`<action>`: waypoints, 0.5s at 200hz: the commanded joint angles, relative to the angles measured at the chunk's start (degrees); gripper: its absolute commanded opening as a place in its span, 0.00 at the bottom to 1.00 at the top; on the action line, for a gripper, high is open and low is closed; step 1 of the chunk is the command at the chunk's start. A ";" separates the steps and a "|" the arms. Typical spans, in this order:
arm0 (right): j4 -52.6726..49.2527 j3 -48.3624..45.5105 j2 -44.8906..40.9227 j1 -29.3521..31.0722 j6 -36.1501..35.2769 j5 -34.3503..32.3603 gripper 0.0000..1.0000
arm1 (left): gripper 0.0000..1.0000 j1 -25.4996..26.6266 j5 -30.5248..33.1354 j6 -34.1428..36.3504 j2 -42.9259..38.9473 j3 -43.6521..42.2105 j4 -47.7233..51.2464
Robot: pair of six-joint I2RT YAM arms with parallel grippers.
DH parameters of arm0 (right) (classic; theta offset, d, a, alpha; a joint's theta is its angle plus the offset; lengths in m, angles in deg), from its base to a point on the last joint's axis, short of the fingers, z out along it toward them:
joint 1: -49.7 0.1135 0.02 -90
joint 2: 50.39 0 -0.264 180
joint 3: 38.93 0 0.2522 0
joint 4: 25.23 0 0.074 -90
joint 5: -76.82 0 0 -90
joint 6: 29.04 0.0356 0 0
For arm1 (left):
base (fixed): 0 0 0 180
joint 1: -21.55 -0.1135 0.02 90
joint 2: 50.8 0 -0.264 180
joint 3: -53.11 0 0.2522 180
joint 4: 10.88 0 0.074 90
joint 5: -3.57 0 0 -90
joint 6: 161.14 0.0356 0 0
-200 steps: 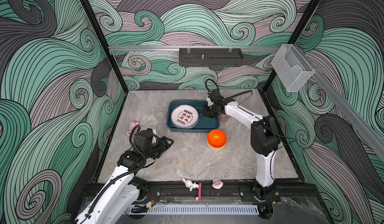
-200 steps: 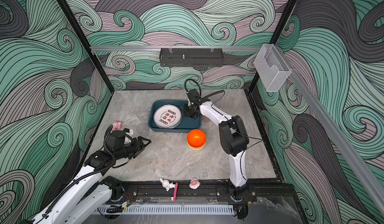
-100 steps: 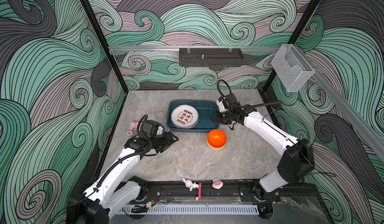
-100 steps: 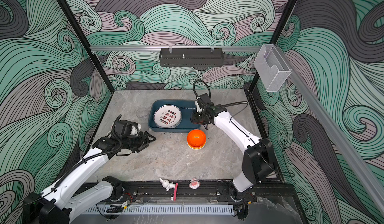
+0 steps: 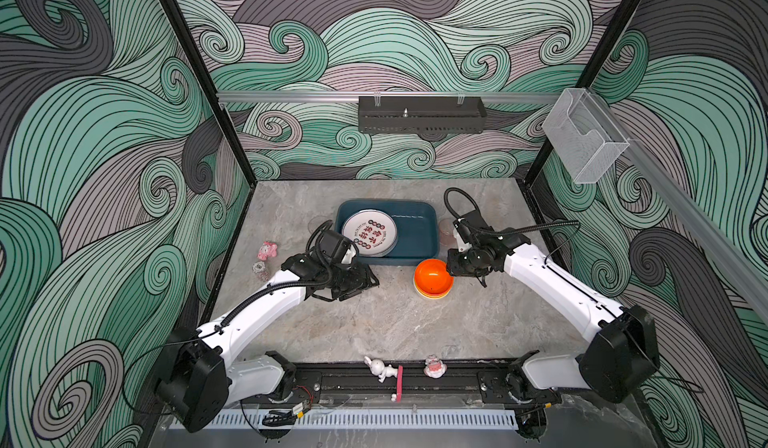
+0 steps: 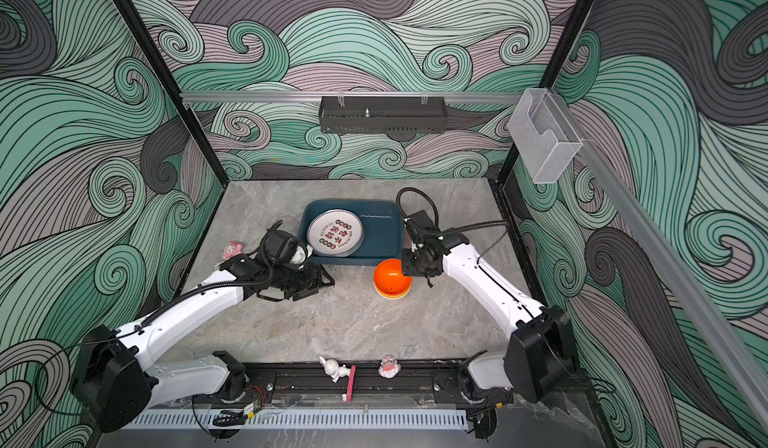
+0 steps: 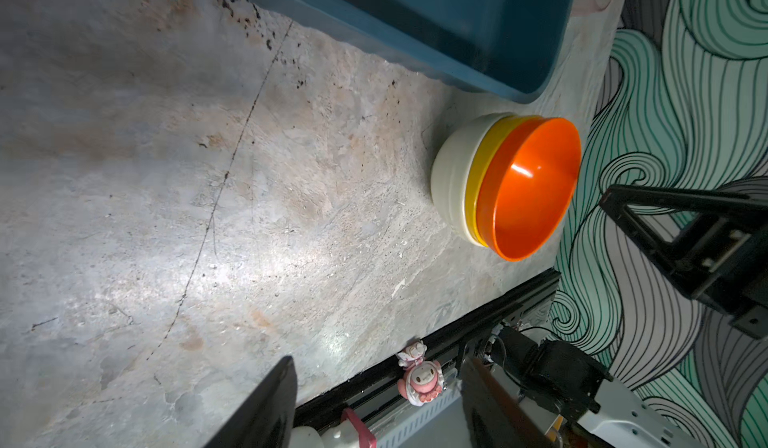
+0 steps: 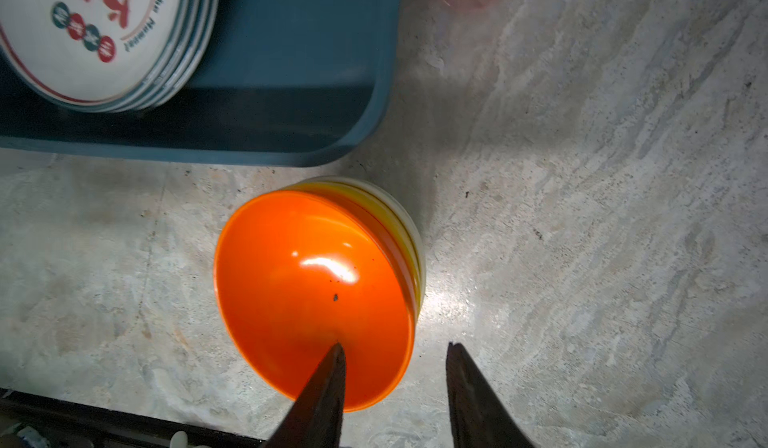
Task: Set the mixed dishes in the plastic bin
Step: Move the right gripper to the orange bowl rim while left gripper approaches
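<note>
A nested stack of three bowls, an orange bowl (image 5: 433, 277) (image 8: 311, 296) on top, a yellow bowl (image 7: 484, 163) under it and a cream bowl (image 7: 451, 176) at the bottom, stands on the grey stone tabletop (image 5: 395, 321) just outside the near right corner of the dark teal plastic bin (image 5: 415, 234) (image 8: 291, 51), close to its wall. Inside the bin, a pile of white plates (image 5: 369, 232) (image 8: 83, 30) with red and dark characters fills the left half; the right half lies bare. A pinkish glass (image 5: 446, 232) stands on the table beside the bin's right wall. The right gripper (image 5: 451, 267) (image 8: 395, 367) hovers at the orange bowl's right edge, jaws parted and grasping nothing, one finger (image 8: 328, 383) over the bowl's inside and the other beyond its rim; whether either touches the bowl cannot be told. The left gripper (image 5: 365, 284) (image 7: 374, 383), jaws spread wide and empty, hangs well above bare table left of the bowls, in front of the bin. A pink figurine (image 5: 267, 250) sits near the table's left edge, and a white figurine (image 5: 376, 369) lies on the black front rail (image 5: 457, 379).
</note>
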 commanded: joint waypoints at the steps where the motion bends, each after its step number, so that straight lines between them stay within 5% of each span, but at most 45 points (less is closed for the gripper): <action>1: -1.49 -0.70 0.53 0.25 -0.03 -2.70 0.42 | 0.66 2.18 2.80 1.90 1.72 2.52 1.70; 100: 0.10 -0.34 6.57 0.51 0.43 -2.35 0.29 | 0.66 4.95 4.31 0.99 3.10 0.80 -0.08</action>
